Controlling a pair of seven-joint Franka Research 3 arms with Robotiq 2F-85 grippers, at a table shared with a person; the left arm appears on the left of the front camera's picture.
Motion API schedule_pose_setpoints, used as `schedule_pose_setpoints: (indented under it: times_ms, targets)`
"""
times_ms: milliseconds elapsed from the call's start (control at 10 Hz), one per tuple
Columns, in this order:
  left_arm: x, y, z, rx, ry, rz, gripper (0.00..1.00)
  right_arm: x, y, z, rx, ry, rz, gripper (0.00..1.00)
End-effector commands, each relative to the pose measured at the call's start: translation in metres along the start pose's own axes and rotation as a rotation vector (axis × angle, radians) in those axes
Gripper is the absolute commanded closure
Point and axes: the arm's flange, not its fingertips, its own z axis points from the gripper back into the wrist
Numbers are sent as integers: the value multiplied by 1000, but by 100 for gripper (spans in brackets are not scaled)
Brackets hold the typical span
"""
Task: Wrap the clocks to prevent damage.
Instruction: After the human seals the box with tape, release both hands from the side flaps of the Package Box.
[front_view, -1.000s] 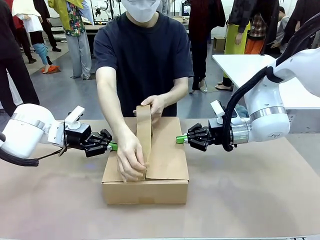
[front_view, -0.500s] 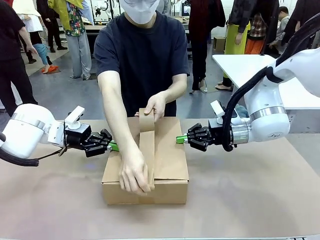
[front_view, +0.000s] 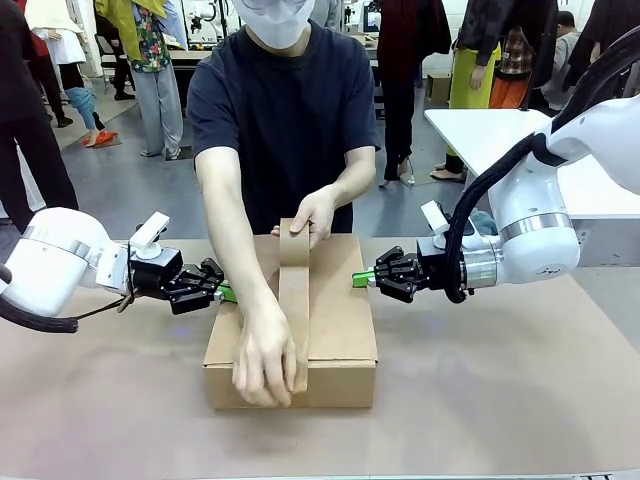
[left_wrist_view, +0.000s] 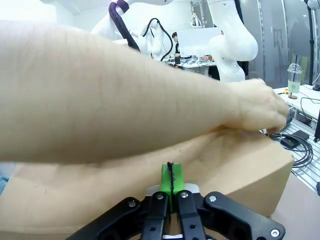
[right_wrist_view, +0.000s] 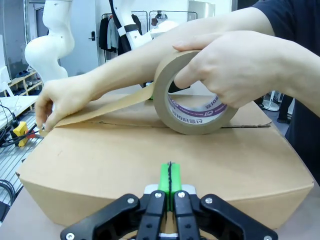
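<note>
- Front view: left gripper (front_view: 226, 292) and right gripper (front_view: 359, 278) fully closed, empty, tips on the box (front_view: 335, 330) top, just inside its left and right edges.
- Person's hands (front_view: 262, 358) run tape (right_wrist_view: 192, 102) over it.
- Box mid-table (front_view: 500, 400); people stand far behind.

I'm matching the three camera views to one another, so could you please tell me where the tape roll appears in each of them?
Front view: the tape roll sits just left of centre, at the box's far edge, under the person's hand.
Left wrist view: I can't make it out; the person's forearm spans the frame.
Right wrist view: it stands right of centre, upright on the box top, gripped by a hand.
Shared landmark: the box.
</note>
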Motion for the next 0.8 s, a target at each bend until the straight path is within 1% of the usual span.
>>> schedule_pose_setpoints:
  times_ms: [0,700]
  targets:
    - [-2,1,0,-3,5,-7,100,-3,1,-1,-11,0,-10,99]
    - [-2,1,0,-3,5,-7,100,-3,1,-1,-11,0,-10,99]
